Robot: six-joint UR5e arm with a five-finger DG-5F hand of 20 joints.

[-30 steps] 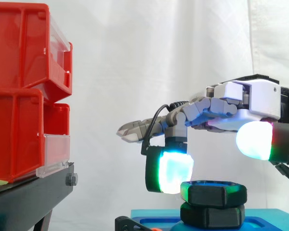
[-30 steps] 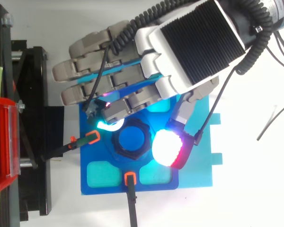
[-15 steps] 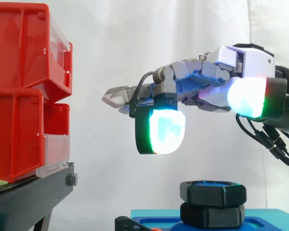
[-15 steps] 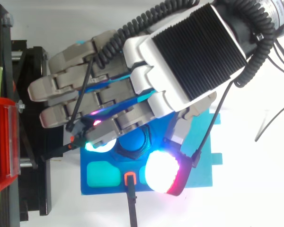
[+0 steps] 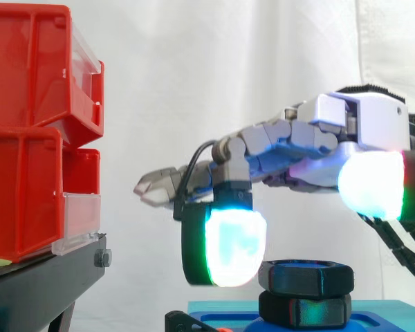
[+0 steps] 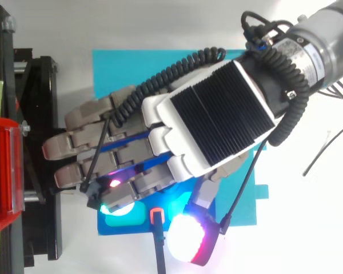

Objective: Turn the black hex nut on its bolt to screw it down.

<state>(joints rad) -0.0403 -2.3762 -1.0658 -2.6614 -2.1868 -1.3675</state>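
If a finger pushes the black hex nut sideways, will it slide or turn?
Probably it turns, not slides: the black hex nut sits centred over a lower hex piece. It looks stiff, and its flat sides should give the pads grip.

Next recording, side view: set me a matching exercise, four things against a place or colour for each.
Things:
1. nut
2. bins
3. hand
4. stand

Descriptions:
A. red, stacked at the left edge
B. black, carrying the bins
C. black, six-sided, above the blue base
D. white and grey, reaching in from the right

Pairs: 1-C; 2-A; 3-D; 4-B
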